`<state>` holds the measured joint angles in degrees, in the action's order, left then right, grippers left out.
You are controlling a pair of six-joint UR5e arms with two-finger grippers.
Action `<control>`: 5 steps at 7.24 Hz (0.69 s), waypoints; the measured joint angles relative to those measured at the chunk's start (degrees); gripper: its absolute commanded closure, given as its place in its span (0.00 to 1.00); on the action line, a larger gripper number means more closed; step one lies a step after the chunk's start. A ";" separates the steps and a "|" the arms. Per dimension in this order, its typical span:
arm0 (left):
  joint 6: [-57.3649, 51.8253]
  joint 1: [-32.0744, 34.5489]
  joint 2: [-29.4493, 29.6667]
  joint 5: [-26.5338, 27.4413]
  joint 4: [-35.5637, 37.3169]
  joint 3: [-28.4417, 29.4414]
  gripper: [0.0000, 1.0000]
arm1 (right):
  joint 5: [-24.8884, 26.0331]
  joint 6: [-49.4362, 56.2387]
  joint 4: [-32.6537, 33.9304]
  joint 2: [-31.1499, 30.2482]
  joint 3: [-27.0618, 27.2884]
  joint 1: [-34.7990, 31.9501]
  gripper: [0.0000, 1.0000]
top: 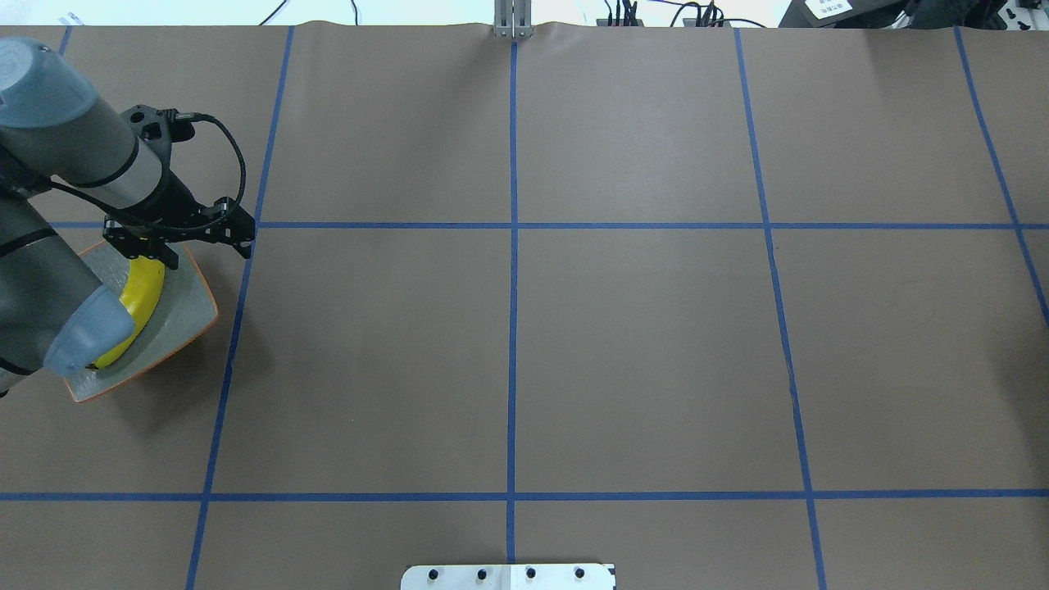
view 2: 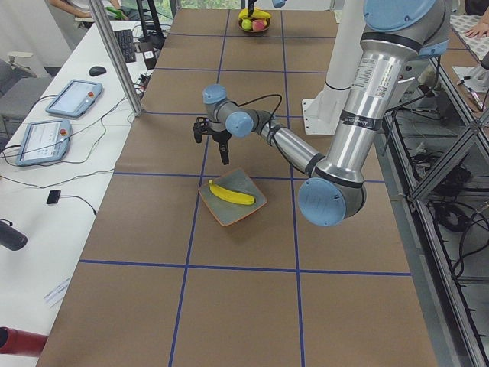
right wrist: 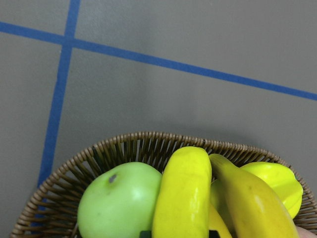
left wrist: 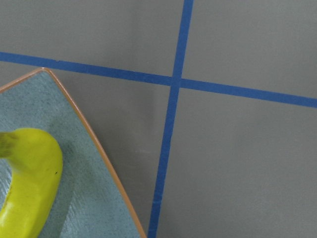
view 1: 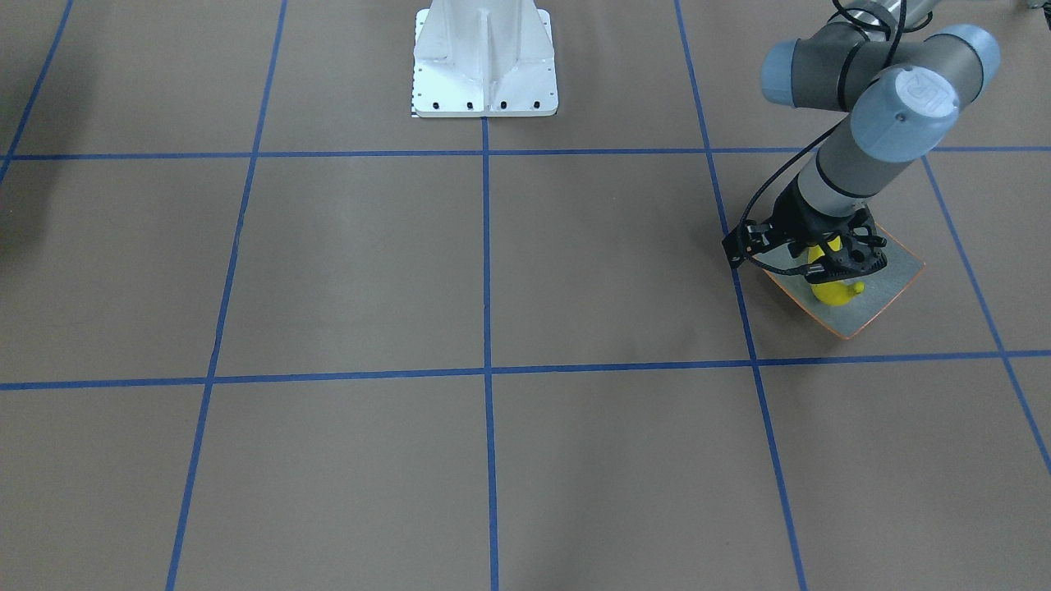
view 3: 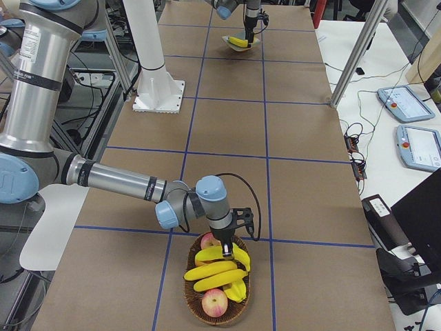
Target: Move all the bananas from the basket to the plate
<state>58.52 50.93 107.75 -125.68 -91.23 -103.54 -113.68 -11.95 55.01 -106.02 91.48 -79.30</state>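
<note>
One yellow banana (top: pixel 143 295) lies on the grey-green plate (top: pixel 176 319) with the orange rim, at the table's left end; both also show in the left wrist view, banana (left wrist: pixel 29 183) and plate (left wrist: pixel 74 163). My left gripper (top: pixel 152 258) hangs just above the plate's far edge, open and empty. The wicker basket (view 3: pixel 238 314) at the other end holds the other bananas (view 3: pixel 213 272). My right gripper (view 3: pixel 227 258) reaches down into it. In the right wrist view its fingertips press both sides of one banana (right wrist: pixel 183 198), which still lies in the basket (right wrist: pixel 148 141).
A green apple (right wrist: pixel 116 203) and red apples (view 3: pixel 215 301) share the basket with the bananas. The white robot base (view 1: pixel 484 66) stands at the table's middle back. Blue tape lines grid the brown table. Tablets (view 3: pixel 403 103) lie on a side bench.
</note>
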 measured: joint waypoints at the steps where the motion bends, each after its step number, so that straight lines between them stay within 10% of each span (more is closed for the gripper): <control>1: 0.38 0.02 0.00 0.00 -0.06 -0.15 0.00 | -1.38 3.86 1.60 -0.11 1.72 -2.91 1.00; 5: 1.25 -0.22 0.59 -0.39 -4.95 0.06 0.00 | -11.09 -6.59 3.78 4.54 8.14 -2.41 1.00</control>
<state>59.77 50.70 108.34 -126.07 -96.18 -103.48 -124.76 -18.54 58.79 -101.49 99.62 -81.70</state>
